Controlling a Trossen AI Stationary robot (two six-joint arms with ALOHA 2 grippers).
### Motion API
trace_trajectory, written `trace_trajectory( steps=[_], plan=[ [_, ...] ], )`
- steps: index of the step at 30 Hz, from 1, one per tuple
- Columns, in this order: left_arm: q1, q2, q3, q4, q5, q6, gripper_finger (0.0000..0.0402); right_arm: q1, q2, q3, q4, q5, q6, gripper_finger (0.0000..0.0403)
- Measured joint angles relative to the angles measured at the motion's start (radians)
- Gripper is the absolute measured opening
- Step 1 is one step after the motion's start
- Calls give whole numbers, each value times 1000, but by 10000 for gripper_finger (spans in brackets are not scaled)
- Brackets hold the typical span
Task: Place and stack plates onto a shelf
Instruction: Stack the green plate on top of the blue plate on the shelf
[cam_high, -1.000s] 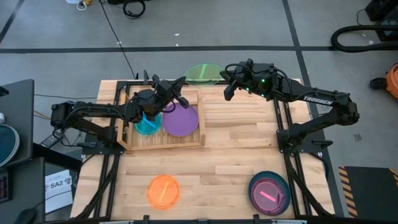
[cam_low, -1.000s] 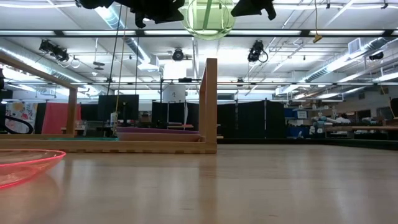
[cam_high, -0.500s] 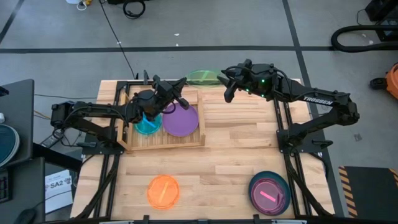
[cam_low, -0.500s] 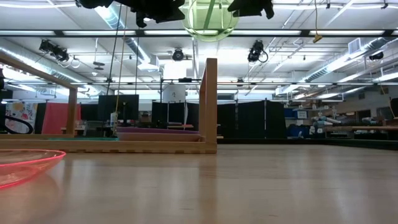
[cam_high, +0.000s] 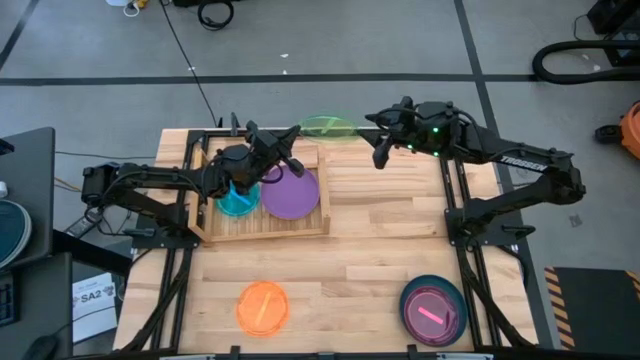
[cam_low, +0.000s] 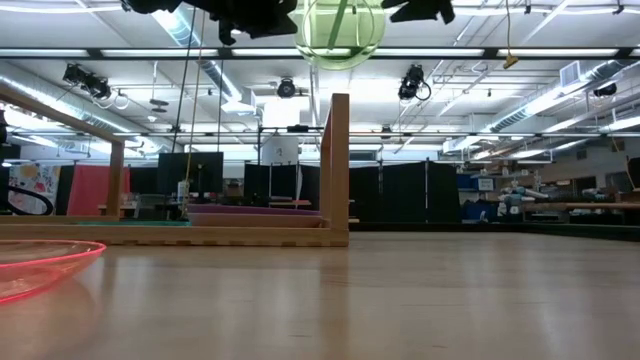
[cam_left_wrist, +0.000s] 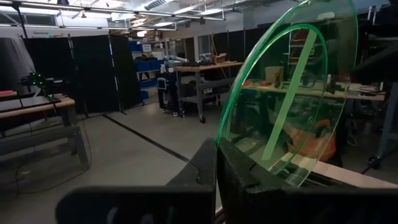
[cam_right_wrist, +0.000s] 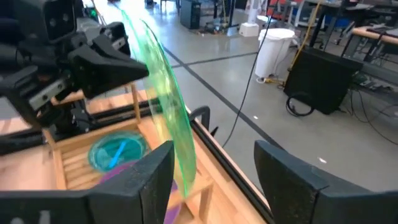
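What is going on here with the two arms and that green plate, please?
The left gripper holds a round translucent green plastic plate upright above the back of the light wooden slatted shelf. The right gripper is open beside it. A purple plate and a blue plate lie on the shelf.

A large workshop or lab hall: concrete floor (cam_high: 330, 40), black curtain partitions (cam_low: 400, 190), ceiling strip lights (cam_low: 560, 95), cluttered worktables (cam_left_wrist: 205, 68).
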Motion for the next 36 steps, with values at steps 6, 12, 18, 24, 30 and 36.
trace_trajectory(
  steps=[6,12,18,24,30,36],
  plan=[
    [-8,0,0,-24,-1,0,5,0,-97,0,-166,0,0,225],
    [-29,0,0,-28,0,-1,5,0,-190,0,-330,0,29,225],
    [-71,-7,0,-39,1,-2,5,0,-242,0,-436,0,63,225],
    [-112,-78,1,-168,21,-91,5,0,-239,0,-477,-1,64,226],
    [-117,-208,1,-403,122,-254,5,0,-209,0,-480,-1,61,226],
    [-83,-350,1,-652,232,-377,5,0,-174,0,-480,-1,54,226]
  ],
)
